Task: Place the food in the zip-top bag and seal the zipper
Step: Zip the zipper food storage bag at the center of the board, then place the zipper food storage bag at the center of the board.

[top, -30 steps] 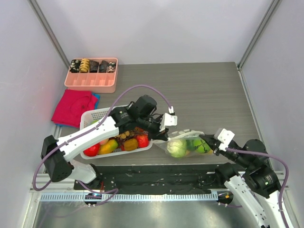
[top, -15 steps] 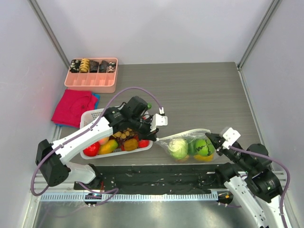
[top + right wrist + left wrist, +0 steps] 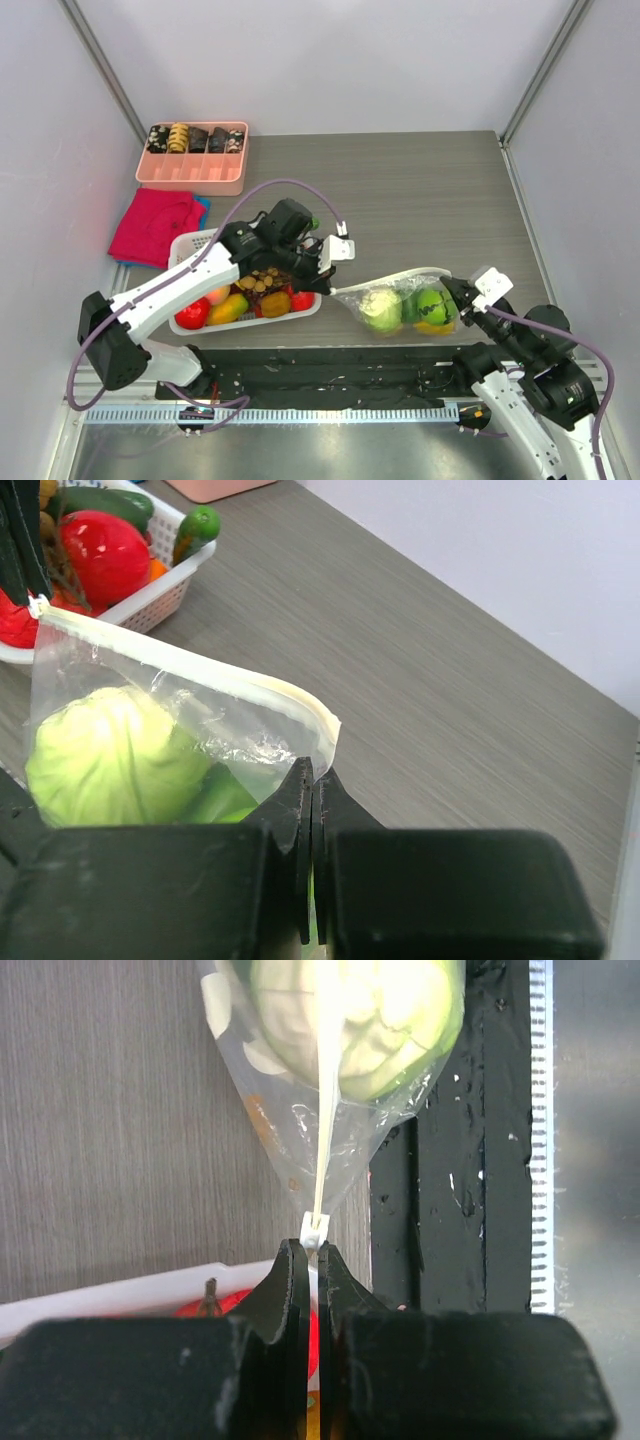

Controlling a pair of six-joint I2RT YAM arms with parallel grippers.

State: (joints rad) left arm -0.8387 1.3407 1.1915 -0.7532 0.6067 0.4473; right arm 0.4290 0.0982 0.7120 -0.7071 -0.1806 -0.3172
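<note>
The zip-top bag (image 3: 395, 295) hangs stretched between my two grippers just above the table. It holds a pale cabbage (image 3: 380, 308), a green watermelon (image 3: 432, 302) and a yellow piece (image 3: 432, 327). My left gripper (image 3: 328, 285) is shut on the zipper end at the bag's left corner, just behind a small white slider (image 3: 315, 1228). The cabbage (image 3: 350, 1010) shows through the bag (image 3: 290, 1150). My right gripper (image 3: 450, 292) is shut on the bag's right corner (image 3: 312, 770). The pale zipper strip (image 3: 200, 675) runs taut along the mouth above the cabbage (image 3: 110, 750).
The white basket (image 3: 195, 245) under my left arm holds several more toy foods, among them a red apple (image 3: 105, 550). A pink tray (image 3: 195, 158) and a red cloth (image 3: 155, 225) lie at the far left. A black mat (image 3: 330, 365) lines the near edge.
My left gripper has drawn left along the bag's mouth and my right gripper has pulled right. The bag is now stretched longer and flatter between them.
</note>
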